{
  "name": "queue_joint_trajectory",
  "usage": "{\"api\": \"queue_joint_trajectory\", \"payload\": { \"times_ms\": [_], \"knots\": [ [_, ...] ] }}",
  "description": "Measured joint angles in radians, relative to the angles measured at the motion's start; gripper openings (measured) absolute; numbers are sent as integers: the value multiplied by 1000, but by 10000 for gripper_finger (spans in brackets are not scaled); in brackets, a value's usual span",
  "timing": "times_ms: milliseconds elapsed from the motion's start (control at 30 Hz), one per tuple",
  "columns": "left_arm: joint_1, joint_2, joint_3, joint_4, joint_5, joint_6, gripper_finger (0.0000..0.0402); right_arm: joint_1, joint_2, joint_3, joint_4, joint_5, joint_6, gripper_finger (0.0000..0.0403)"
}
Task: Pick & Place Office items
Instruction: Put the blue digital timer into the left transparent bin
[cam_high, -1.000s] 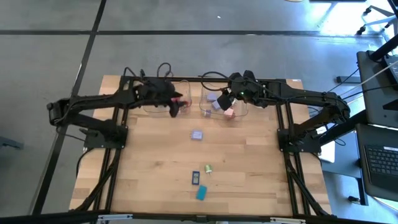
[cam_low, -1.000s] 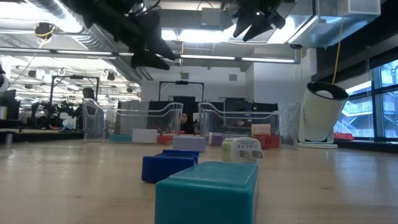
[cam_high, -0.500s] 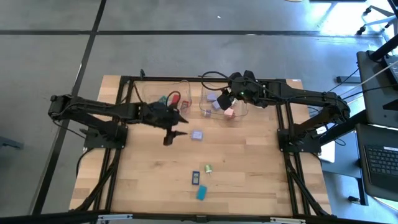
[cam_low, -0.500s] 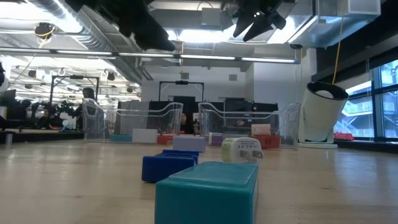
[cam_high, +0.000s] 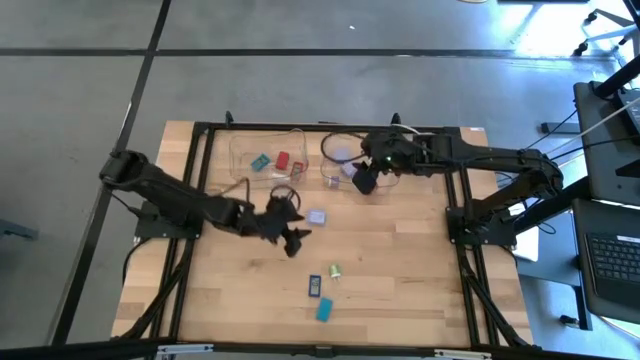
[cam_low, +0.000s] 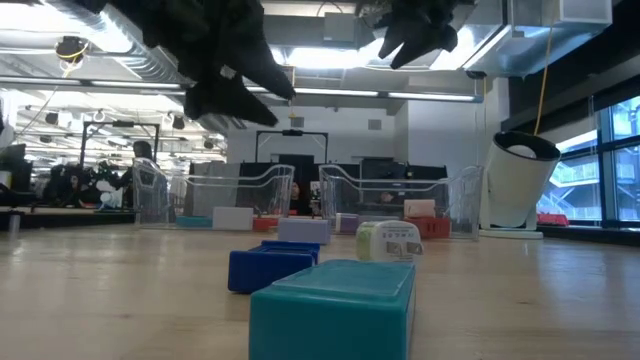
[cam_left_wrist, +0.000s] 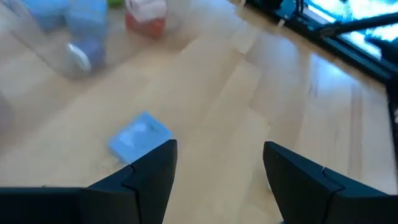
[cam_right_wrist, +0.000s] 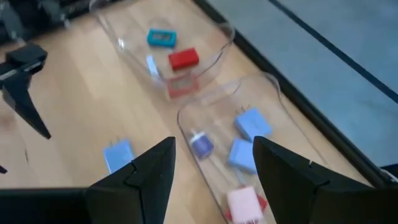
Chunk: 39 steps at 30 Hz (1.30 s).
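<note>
My left gripper (cam_high: 294, 241) (cam_left_wrist: 217, 146) hovers open and empty over the middle of the table, just short of a lilac piece (cam_high: 317, 216) (cam_left_wrist: 139, 136) lying flat on the wood. My right gripper (cam_high: 365, 182) (cam_right_wrist: 214, 142) hangs open and empty above the right clear tray (cam_high: 338, 152), which holds lilac pieces (cam_right_wrist: 250, 123) and a pink one (cam_right_wrist: 243, 202). The left clear tray (cam_high: 240, 150) holds a teal piece (cam_right_wrist: 161, 38) and a red piece (cam_right_wrist: 184, 58). A green-and-white piece (cam_high: 334, 271), a dark blue piece (cam_high: 314, 286) and a teal piece (cam_high: 324, 310) lie nearer the front edge.
A white tape roll holder (cam_low: 517, 180) stands at the far right of the table. The black frame rails (cam_high: 190, 250) run along both sides. Bare wood lies left and right of the loose pieces.
My left gripper has swung away from above the left tray toward the table's near edge and down, rolling as it went; it now hangs low over the table's middle beside the lilac piece, still open. My right gripper has tipped further down over the right tray.
</note>
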Motion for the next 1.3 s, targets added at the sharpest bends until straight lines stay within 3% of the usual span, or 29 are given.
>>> {"api": "queue_joint_trajectory", "payload": {
  "times_ms": [100,300,433,567,667,967,1300],
  "knots": [
    [-59,92,50,18,-74,-71,235,30,0,0,-53,0,-9,217],
    [-134,276,221,-33,-181,21,235,71,0,0,-110,-1,-43,217],
    [-158,371,332,-106,-106,39,235,101,0,0,-133,1,-60,217],
    [-178,434,400,-182,77,53,235,133,0,0,-169,-2,-81,217],
    [-190,463,419,-184,154,-43,235,155,0,0,-189,-1,-82,217],
    [-195,532,419,-232,183,-306,235,227,0,0,-213,-1,-81,217],
    [-193,566,421,-258,183,-198,235,265,0,0,-218,1,-82,217]
  ]
}}
